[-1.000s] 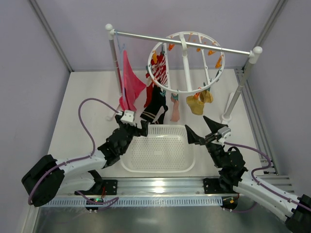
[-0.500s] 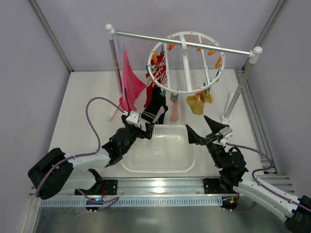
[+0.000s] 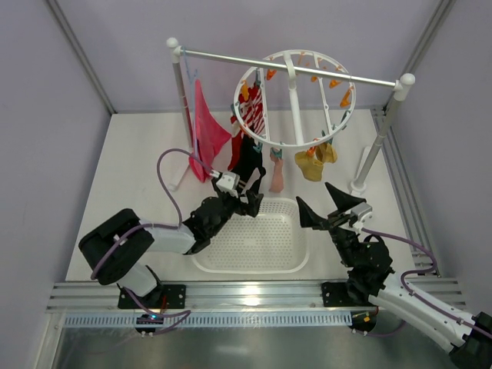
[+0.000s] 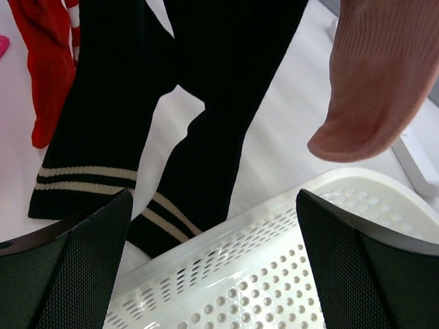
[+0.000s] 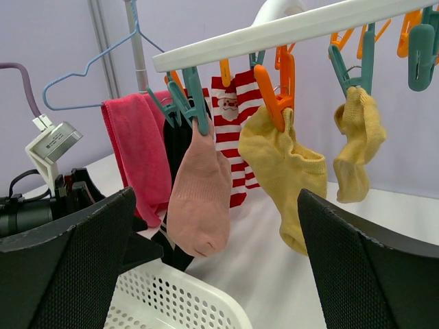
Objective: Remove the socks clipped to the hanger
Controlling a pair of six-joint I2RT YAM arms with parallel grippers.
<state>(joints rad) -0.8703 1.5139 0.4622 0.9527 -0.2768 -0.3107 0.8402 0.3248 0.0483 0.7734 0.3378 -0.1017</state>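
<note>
The left gripper (image 3: 246, 201) hovers with its jaws spread wide and nothing between them, over the far left rim of the white basket (image 3: 254, 250). It is just short of the cuffs of the black socks (image 4: 206, 103), which hang from the left side of the hanger (image 5: 288, 31) beside the red-and-white striped sock (image 3: 254, 115). The pale pink sock (image 5: 199, 199) and the mustard yellow socks (image 5: 285, 168) dangle further right, all clipped. The right gripper (image 3: 312, 194) waits near the basket's far right corner, jaws likewise apart and empty. The main hazard, as I judge it, is the grab itself: two black legs hang side by side and overlapping, so closing there could pinch both at once, or catch only a loose fold that slips out. A straight downward tug against a firm clip may not free the fabric but swing or tip the whole ring (so far as can be seen, it hangs from the rack rail (image 3: 231, 58) by its one central hook), and could even unseat it. Reaching further left risks snagging the magenta cloth (image 3: 206, 131), which is no part of the job. A sock that springs free might also miss the basket and land on the table (image 3: 138, 169) beyond it.
</note>
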